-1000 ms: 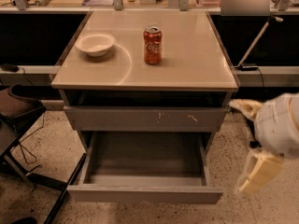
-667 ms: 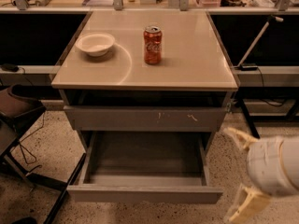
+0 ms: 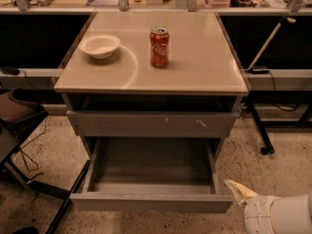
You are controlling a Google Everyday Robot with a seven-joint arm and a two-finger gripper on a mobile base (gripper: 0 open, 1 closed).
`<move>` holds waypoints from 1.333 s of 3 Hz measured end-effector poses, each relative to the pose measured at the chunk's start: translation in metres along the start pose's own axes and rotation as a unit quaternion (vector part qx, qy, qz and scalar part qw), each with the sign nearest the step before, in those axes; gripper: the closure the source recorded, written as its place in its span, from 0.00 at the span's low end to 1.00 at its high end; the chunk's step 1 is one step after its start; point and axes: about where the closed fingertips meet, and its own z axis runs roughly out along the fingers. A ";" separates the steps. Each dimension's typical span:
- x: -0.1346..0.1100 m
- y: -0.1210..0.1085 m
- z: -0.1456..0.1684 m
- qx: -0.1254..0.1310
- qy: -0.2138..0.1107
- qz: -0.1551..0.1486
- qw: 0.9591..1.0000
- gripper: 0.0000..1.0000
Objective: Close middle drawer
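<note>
The middle drawer [image 3: 151, 203] is a wide, shallow grey metal drawer, pulled far out of the cabinet with its grey box interior bare. Its plain front panel faces me low in the view. Above it is another grey drawer front with white scratch marks [image 3: 153, 124], nearly flush. My gripper [image 3: 246, 209] is at the bottom right, just right of the open drawer's front right corner and not touching it. One pale finger [image 3: 238, 190] points up and left; the other is cut off by the frame's edge. The gripper looks open and empty.
On the beige cabinet top [image 3: 204, 67] stand a red Coca-Cola can [image 3: 159, 47] and a white bowl [image 3: 99, 46]. A dark chair [image 3: 19, 116] and its legs are at the left. A black stand leg [image 3: 258, 126] is at the right. Speckled floor surrounds the cabinet.
My gripper has moved down and slightly left, from beside the upper drawer to the lower right corner near the open drawer's front. The drawers have not moved.
</note>
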 end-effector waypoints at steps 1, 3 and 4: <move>-0.001 0.003 0.005 0.003 0.000 -0.002 1.000 0.00; 0.017 0.102 0.127 -0.091 -0.055 0.030 0.994 0.00; 0.035 0.139 0.194 -0.141 -0.058 0.061 0.986 0.00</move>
